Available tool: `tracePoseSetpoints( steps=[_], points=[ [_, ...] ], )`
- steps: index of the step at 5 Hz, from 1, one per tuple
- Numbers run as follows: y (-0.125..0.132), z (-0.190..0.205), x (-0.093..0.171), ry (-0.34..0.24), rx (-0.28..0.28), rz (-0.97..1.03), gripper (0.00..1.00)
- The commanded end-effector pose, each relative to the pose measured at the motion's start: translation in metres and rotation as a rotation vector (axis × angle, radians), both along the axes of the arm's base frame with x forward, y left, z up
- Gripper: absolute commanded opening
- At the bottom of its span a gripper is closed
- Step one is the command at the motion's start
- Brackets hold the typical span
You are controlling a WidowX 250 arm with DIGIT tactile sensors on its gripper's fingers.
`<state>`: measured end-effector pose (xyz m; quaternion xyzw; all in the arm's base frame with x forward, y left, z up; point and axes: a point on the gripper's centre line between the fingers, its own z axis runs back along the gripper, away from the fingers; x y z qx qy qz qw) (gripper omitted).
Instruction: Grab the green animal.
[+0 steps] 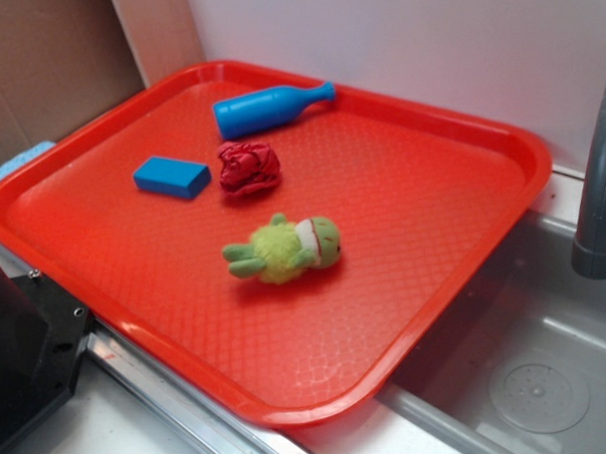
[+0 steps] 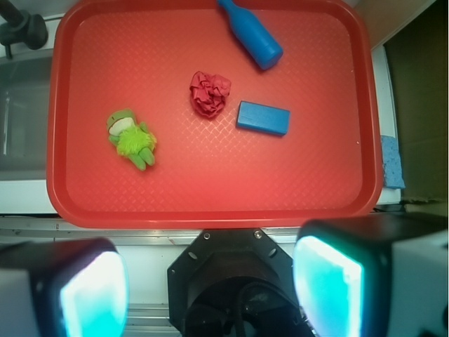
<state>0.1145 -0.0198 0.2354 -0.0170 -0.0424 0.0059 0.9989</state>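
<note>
The green animal [image 1: 284, 250] [image 2: 130, 137] is a fuzzy yellow-green plush with darker limbs, a round green head and a red-and-white neck band. It lies on its side near the middle of the red tray [image 1: 424, 283] [image 2: 210, 196]. In the wrist view my gripper [image 2: 210, 291] hangs high above the tray's near edge, over the robot's black base. Its two teal-lit fingers [image 2: 91, 295] stand wide apart with nothing between them. The gripper itself does not show in the exterior view.
On the tray also lie a red crumpled lump [image 1: 248, 168] [image 2: 209, 93], a blue block [image 1: 172, 177] [image 2: 263, 117] and a blue bottle-shaped toy [image 1: 269, 109] [image 2: 251, 34]. A grey sink [image 1: 527, 369] with a faucet [image 1: 600, 177] lies to the tray's right. The black robot base [image 1: 28, 346] sits at the tray's front left.
</note>
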Motion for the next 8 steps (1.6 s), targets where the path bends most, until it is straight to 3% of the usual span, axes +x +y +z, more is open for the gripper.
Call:
tracePoseSetpoints(
  steps=[1,4,6,7,8],
  points=[
    [0.000,0.000,0.000,0.000,0.000,0.000,1.00],
    [-0.003,-0.019,0.017,-0.005,-0.001,-0.062,1.00],
    [-0.043,-0.078,0.058,-0.051,0.066,-0.246,1.00],
    [-0.071,-0.114,0.074,-0.071,0.033,-0.361,1.00],
    [-0.084,-0.153,0.081,-0.035,0.058,-0.430,1.00]
  ],
)
